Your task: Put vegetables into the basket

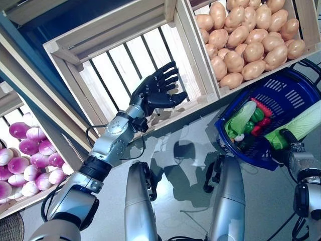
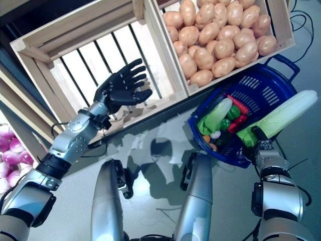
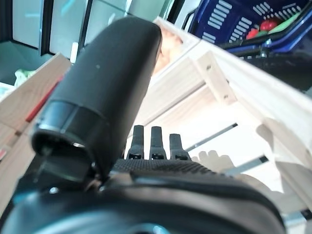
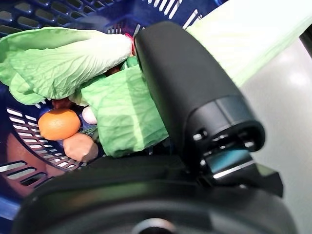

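From the head views, the placing step looked under way: the right hand (image 2: 262,145) gripped a long cabbage (image 2: 283,116) by its green end, the pale end lying over the rim of the blue basket (image 2: 273,80) just beyond it. Next it would need to tip the cabbage inward and let go. The left hand (image 1: 158,90) hovered with fingers spread, holding nothing, inside an empty wooden crate (image 1: 100,65).

The left wrist view showed straight fingers (image 3: 155,141) above bare slats.

The right wrist view showed the thumb pressed on cabbage leaf (image 4: 122,112), with another cabbage (image 4: 58,61) and an orange (image 4: 58,124) in the basket past it.
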